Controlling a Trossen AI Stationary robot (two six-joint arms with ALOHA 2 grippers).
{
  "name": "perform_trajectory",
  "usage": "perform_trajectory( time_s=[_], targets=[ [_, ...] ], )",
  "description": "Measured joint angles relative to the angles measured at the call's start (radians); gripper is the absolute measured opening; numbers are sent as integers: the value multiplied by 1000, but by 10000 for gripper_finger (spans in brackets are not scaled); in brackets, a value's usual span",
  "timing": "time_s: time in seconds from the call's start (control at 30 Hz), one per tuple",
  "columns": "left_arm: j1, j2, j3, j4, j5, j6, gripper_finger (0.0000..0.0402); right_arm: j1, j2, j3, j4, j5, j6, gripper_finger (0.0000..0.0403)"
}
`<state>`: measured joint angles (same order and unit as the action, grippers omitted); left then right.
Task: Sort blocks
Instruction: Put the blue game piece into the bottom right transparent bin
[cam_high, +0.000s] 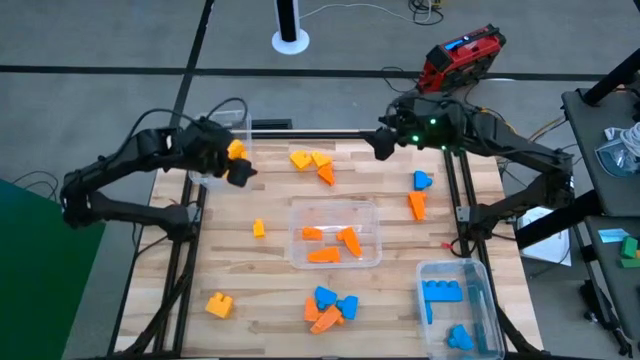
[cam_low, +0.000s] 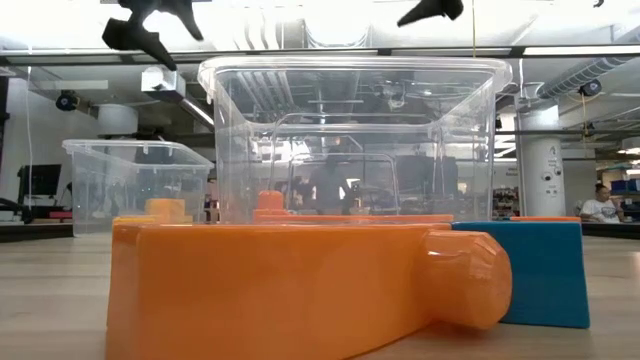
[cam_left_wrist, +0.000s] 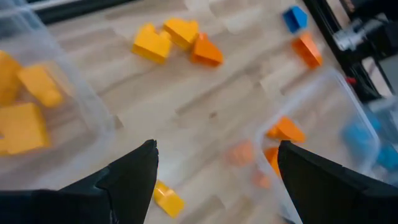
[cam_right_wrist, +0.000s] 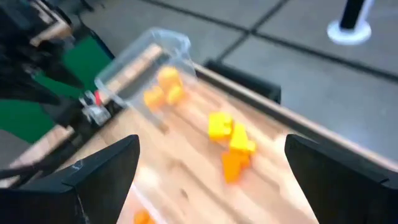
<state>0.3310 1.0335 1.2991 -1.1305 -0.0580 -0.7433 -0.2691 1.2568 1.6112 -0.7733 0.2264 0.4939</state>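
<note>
Yellow, orange and blue blocks lie scattered on the wooden table: a yellow and orange group (cam_high: 311, 163) at the far middle, a blue (cam_high: 422, 180) and an orange one (cam_high: 417, 206) at the right, two single yellow ones (cam_high: 258, 228) (cam_high: 218, 304), and a blue and orange heap (cam_high: 330, 308) near the front. My left gripper (cam_high: 240, 170) (cam_left_wrist: 214, 180) hangs open and empty above the near right corner of the far-left bin (cam_high: 215, 135). My right gripper (cam_high: 383, 144) (cam_right_wrist: 211, 180) hangs open and empty above the table's far edge.
The far-left clear bin holds yellow blocks (cam_left_wrist: 25, 99). A clear bin (cam_high: 372, 212) at the table's middle holds orange blocks. A third bin (cam_high: 482, 300) at the near right holds blue ones. A red tool (cam_high: 460, 55) lies on the floor beyond the table.
</note>
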Motion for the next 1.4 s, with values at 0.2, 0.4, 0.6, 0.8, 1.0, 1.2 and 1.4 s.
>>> perform_trajectory(
  time_s=[0.2,0.4,0.6,0.8,1.0,1.2,1.4],
  targets=[
    [-101,13,0,0,40,-75,303,0,3,0,-113,-1,60,393],
    [-178,35,0,-1,97,-151,303,0,3,0,-118,0,73,393],
    [-227,73,0,-1,111,-204,303,0,3,0,-138,0,76,393],
    [-282,115,0,-1,235,-215,303,0,3,0,-237,0,118,393],
    [-341,156,0,-10,314,-235,303,0,3,-1,-420,-18,202,393],
    [-387,175,0,-22,349,-266,303,43,3,-1,-453,-90,212,393],
    [-401,203,0,-22,348,-310,303,36,3,-3,-675,-97,316,393]
  ],
)
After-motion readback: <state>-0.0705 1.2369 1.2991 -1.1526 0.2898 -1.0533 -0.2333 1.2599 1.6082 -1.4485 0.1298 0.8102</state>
